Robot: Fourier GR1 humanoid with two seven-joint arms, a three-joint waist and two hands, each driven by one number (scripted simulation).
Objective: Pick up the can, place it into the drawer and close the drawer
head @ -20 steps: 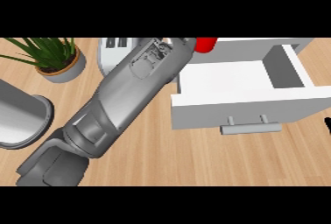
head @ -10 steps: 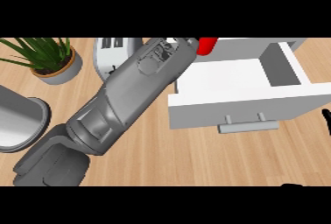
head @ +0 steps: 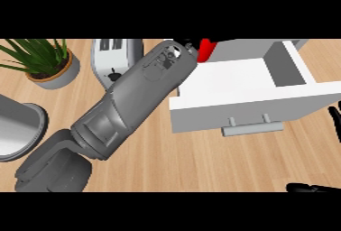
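My left forearm (head: 126,108) slants from the lower left up to the top centre. Its black hand (head: 189,44) is mostly hidden behind the wrist. The dark fingers that show curl against the left side of the red can (head: 207,48). The can is tilted at the far left corner of the open white drawer (head: 233,85), and only its lower part shows. The drawer's handle (head: 251,129) faces me. My right hand (head: 335,113) shows as upright black fingertips at the right edge, with another dark part of it at the bottom right.
A white toaster (head: 113,56) stands just left of my forearm. A potted plant (head: 43,63) is at the far left, and a grey metal pot (head: 16,128) sits at the left edge. Bare wooden counter (head: 200,162) lies in front of the drawer.
The plant, toaster and drawer have slid slightly in the view. My right hand's fingertips have come further into view at the right edge and bottom. The left hand stays by the can.
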